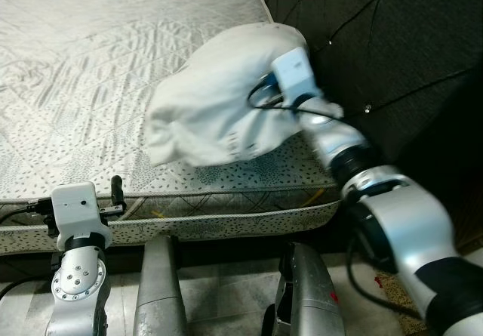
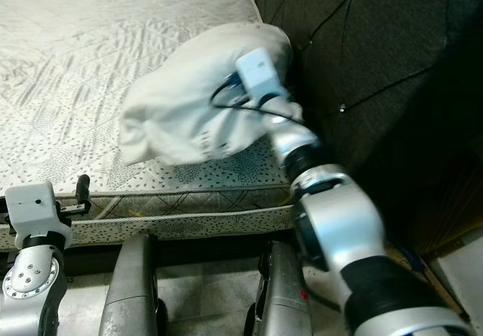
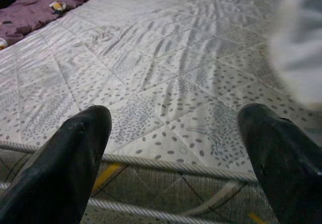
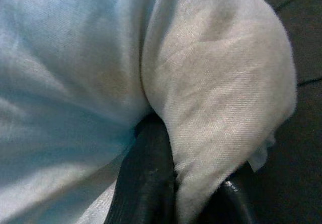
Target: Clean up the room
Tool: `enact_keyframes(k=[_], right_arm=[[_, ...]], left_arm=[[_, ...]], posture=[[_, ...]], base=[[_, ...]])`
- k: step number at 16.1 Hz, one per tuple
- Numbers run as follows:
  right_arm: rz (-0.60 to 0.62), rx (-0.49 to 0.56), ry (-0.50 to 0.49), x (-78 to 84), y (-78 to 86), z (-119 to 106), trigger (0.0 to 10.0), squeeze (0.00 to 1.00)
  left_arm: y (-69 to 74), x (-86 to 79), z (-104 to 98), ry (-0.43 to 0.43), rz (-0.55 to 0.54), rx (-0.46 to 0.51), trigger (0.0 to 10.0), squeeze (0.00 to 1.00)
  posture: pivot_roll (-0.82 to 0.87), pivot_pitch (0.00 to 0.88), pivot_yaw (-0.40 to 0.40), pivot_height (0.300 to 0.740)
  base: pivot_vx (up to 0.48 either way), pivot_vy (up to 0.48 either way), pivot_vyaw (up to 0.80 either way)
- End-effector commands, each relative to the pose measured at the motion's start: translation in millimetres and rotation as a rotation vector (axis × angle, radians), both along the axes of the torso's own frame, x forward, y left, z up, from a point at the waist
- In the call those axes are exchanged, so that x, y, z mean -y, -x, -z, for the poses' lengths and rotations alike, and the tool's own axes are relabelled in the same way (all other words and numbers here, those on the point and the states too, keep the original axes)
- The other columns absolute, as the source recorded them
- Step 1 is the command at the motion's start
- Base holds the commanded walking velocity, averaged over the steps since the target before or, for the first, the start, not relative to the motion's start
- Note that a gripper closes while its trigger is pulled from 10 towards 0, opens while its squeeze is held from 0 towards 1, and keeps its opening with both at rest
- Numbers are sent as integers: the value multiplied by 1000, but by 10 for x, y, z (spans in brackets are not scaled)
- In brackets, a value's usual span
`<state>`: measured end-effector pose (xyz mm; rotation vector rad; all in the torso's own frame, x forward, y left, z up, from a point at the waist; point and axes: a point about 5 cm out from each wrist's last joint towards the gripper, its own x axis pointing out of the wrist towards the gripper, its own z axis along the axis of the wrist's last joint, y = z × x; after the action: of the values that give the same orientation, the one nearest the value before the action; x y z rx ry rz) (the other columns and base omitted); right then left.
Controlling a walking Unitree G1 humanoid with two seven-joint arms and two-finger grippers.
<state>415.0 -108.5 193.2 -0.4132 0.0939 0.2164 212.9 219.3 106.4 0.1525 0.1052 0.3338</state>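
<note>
pillow (image 1: pixel 219 106): big white one, blurry, sat in the upper middle of the head view, over the right end of the mattress and right up against the dark headboard. Couldn't tell if its underside touched the mattress or hung just above it.

right gripper (image 4: pixel 196 194): reached up from the lower right of the head view into the pillow's right side. In the wrist view its black fingers (image 4: pixel 148 183) were clamped on a fold of the white fabric, so yeah, it was grasping the pillow.

left gripper (image 3: pixel 181 153): sat low in the lower left of the head view, just off the near edge of the mattress. Fingers spread wide apart, nothing between them, just pointing across the bed.

mattress (image 1: pixel 98 72): bare, grey-white quilted with a speckled pattern, took up the whole upper left of the head view.

headboard (image 1: pixel 377 49): dark, tufted with shiny studs, upper right.

purple blanket (image 3: pixel 43 5): bunched up at the far corner of the bed, upper left of the left wrist view.
</note>
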Motion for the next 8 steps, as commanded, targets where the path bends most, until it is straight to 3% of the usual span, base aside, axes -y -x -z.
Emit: enact_keyframes(k=[1, 3, 8], right_arm=[[71, 118, -7, 151, -75, -320, 0, 0], [131, 83, 0, 399, -59, -209, 0, 0], [289, -134, 8, 945, 199, 504, 0, 0]], left_arm=[[-18, 8, -2, -5, -1, 4, 10000, 0], [-25, -4, -6, -7, -3, 7, 10000, 0], [-63, 9, -5, -8, 10, 10, 10000, 0]], posture=[[123, 0, -75, 535], [117, 0, -69, 535], [99, 0, -52, 535]], base=[[0, 0, 0], [0, 0, 0], [0, 0, 0]])
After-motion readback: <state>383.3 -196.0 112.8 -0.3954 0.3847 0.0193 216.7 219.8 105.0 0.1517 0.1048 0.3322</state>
